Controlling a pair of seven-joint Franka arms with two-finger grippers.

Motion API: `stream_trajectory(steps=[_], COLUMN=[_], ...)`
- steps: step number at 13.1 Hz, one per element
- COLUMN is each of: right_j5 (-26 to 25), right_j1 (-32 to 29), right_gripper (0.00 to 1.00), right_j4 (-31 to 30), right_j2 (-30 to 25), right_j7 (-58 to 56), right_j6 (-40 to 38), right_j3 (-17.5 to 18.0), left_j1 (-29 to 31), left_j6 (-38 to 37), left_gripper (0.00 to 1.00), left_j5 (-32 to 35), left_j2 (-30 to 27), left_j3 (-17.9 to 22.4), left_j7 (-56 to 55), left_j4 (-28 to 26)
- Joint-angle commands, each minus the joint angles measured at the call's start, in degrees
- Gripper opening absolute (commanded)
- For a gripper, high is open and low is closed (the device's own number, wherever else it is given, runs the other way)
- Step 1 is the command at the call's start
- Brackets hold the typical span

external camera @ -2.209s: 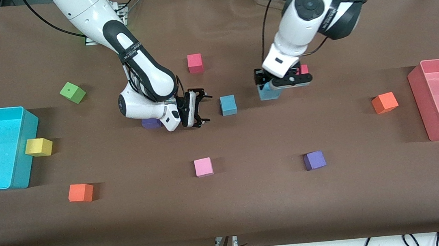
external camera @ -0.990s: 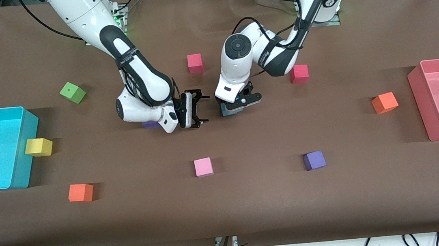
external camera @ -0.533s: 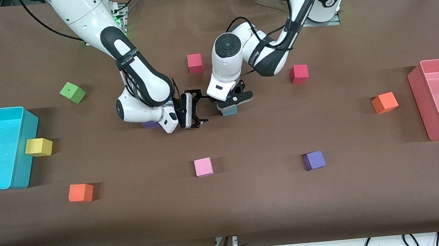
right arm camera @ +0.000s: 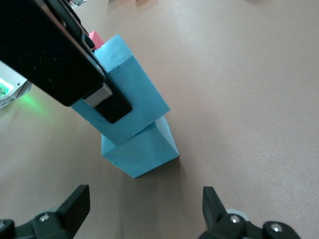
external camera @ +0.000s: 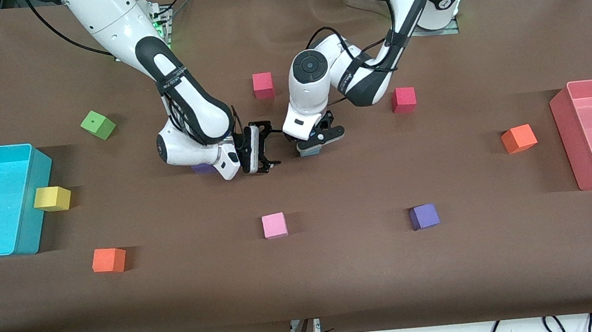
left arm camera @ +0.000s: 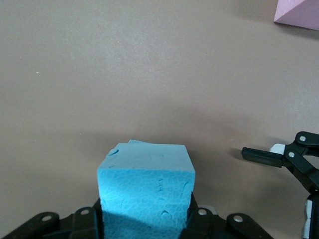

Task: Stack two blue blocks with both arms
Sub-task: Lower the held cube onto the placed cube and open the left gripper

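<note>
Sky-blue foam marks both of the task's things: the upper light-blue foam cube [right arm camera: 117,92] is pinched in the left pincer [external camera: 317,140] and sits on the lower light-blue foam cube [right arm camera: 142,149], which rests on the brown desk [external camera: 340,271] near its middle. In the right wrist view the upper cube is turned a little relative to the lower one and overhangs it, so the pincer probably holds on in order to square the pair before letting go. The left arm reaches in from its base, forearm folded and wrist pointing almost straight down over the stack, black fingers [right arm camera: 107,102] clamped on opposite faces of the upper cube. The right pincer [external camera: 261,146] hovers low over the desk just beside the stack, aimed sideways at it with its fingers spread and nothing between them, seemingly waiting. A dark purple foam cube [external camera: 203,168] lies partly hidden under the right arm's wrist.
</note>
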Motion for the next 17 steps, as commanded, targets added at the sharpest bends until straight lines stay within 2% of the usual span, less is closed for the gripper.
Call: stream_trajectory(steps=[1,3,4,8,11,13,15,17], right_j5=[1.07,1.07,1.16,1.07,1.16,1.07,1.16,1.16], right_j1=[-1.00,-1.00,-1.00,-1.00,-1.00,-1.00,-1.00,-1.00], right_gripper=[1.00,1.00,1.00,1.00,1.00,1.00,1.00,1.00], right_j4=[-0.19,-0.11,-0.11,-0.11,-0.19,-0.19,-0.28,-0.28], right_j2=[-0.24,-0.15,-0.24,-0.15,-0.15,-0.15,-0.15,-0.24], right_j7=[-1.57,-1.57,-1.40,-1.22,-1.22,-1.31,-1.57,-1.48], right_j6=[-0.52,-0.52,-0.52,-0.52,-0.52,-0.52,-0.52,-0.52], right_j3=[0.86,0.86,0.86,0.86,0.86,0.86,0.86,0.86], left_j1=[-1.13,-1.13,-1.13,-1.13,-0.87,0.36,3.08,7.72], left_j6=[-0.81,-0.81,-0.81,-1.16,-1.43,-1.60,-1.78,-6.32], left_gripper=[0.28,0.79,1.00,1.00,1.00,1.00,1.00,1.00], left_j5=[1.65,1.65,1.65,1.74,1.65,1.74,1.65,1.56], left_j2=[0.97,1.41,1.41,0.98,-1.74,-4.90,-10.51,-15.88], left_j3=[0.50,0.50,0.50,0.50,0.50,0.32,-0.29,-2.39], left_j7=[-1.24,-1.16,-1.07,-0.63,-0.80,-0.72,-0.63,-0.02], left_j4=[1.07,1.07,1.07,1.07,0.19,-1.82,-5.59,-6.93])
